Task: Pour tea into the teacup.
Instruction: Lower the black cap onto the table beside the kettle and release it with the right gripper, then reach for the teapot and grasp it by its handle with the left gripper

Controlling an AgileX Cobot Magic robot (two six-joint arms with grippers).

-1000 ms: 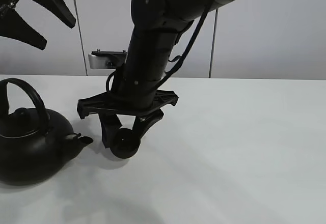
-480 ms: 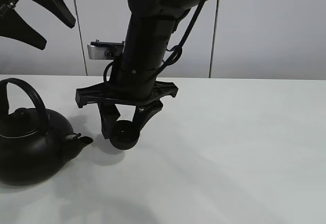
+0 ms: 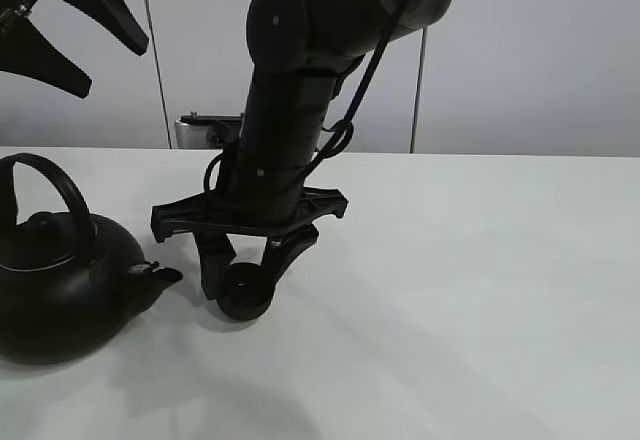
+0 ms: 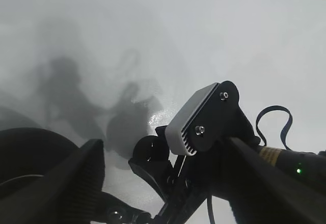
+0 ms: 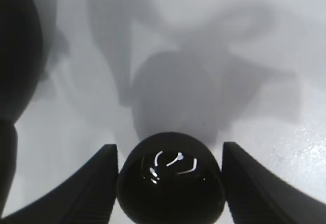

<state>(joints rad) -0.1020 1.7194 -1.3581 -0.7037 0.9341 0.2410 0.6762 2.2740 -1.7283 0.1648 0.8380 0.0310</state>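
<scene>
Wide bare surface (image 3: 480,290) lies open to the right of the teacup (image 3: 243,295) and toward the camera; the teapot (image 3: 60,290) stands on the left, its spout (image 3: 160,275) near the cup but apart. The teacup sits upright between the right fingers (image 3: 283,252), which clamp its sides, low at the surface, contact with it unclear. Left fingers (image 3: 105,5) hang high above the teapot, spread wide, holding nothing.
</scene>
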